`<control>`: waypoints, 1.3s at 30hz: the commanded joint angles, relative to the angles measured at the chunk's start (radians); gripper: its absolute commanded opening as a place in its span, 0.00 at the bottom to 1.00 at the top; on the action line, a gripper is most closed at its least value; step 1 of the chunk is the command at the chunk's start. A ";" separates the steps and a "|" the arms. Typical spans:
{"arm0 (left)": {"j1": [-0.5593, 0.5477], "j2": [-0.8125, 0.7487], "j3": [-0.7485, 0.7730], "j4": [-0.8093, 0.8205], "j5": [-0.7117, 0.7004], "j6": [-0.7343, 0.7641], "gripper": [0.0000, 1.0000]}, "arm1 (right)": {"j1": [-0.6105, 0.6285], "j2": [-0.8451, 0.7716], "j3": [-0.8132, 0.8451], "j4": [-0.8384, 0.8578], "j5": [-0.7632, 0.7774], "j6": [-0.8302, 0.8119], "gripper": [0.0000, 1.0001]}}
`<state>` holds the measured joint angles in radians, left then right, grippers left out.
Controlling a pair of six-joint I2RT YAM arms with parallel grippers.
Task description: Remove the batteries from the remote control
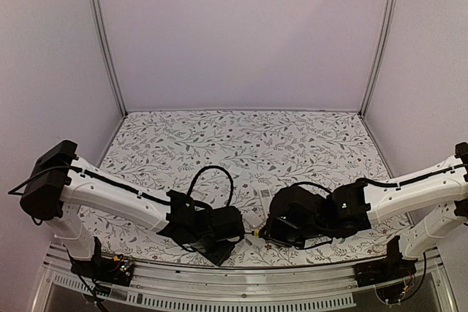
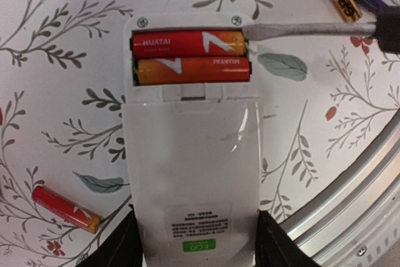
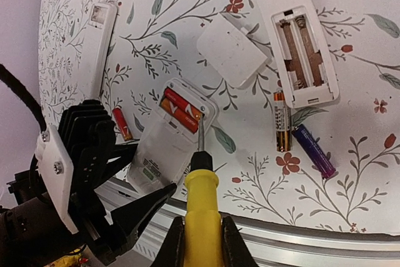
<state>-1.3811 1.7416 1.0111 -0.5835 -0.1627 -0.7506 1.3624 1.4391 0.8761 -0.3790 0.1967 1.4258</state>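
Observation:
A white remote control [image 2: 194, 154] lies back-up on the floral table, its battery bay uncovered. Two red-orange batteries [image 2: 187, 43] sit side by side in the bay, the lower one [image 2: 190, 70] nearer me. My left gripper [image 2: 195, 245] is shut on the remote's lower end, one finger on each long side. My right gripper [image 3: 202, 242] is shut on a yellow-handled screwdriver [image 3: 202, 204]. Its metal tip [image 2: 275, 29] rests at the right end of the upper battery. In the right wrist view the same remote [image 3: 164, 148] sits just beyond the tip.
A second remote [image 3: 300, 48] lies open with an empty bay, a loose white cover [image 3: 232, 51] beside it. A third remote [image 3: 97, 42] lies far left. Loose cells: gold-black [image 3: 281, 123], purple [image 3: 312, 149], red [image 2: 65, 209]. The metal table rail [image 3: 300, 242] runs close by.

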 commanded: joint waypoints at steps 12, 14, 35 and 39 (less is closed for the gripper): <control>-0.022 0.012 0.026 -0.015 -0.014 0.012 0.23 | -0.002 0.055 0.059 -0.090 -0.024 0.030 0.00; -0.022 0.012 0.027 -0.015 -0.016 0.016 0.23 | -0.009 0.067 0.063 -0.094 -0.035 0.027 0.00; -0.025 -0.011 -0.061 0.178 0.114 0.050 0.21 | -0.068 -0.040 -0.247 0.455 -0.098 0.031 0.00; -0.023 -0.003 -0.066 0.177 0.123 0.047 0.21 | -0.069 -0.072 -0.296 0.567 -0.070 0.026 0.00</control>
<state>-1.3827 1.7206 0.9653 -0.5289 -0.1505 -0.7616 1.3121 1.3525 0.6312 -0.0330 0.1108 1.4525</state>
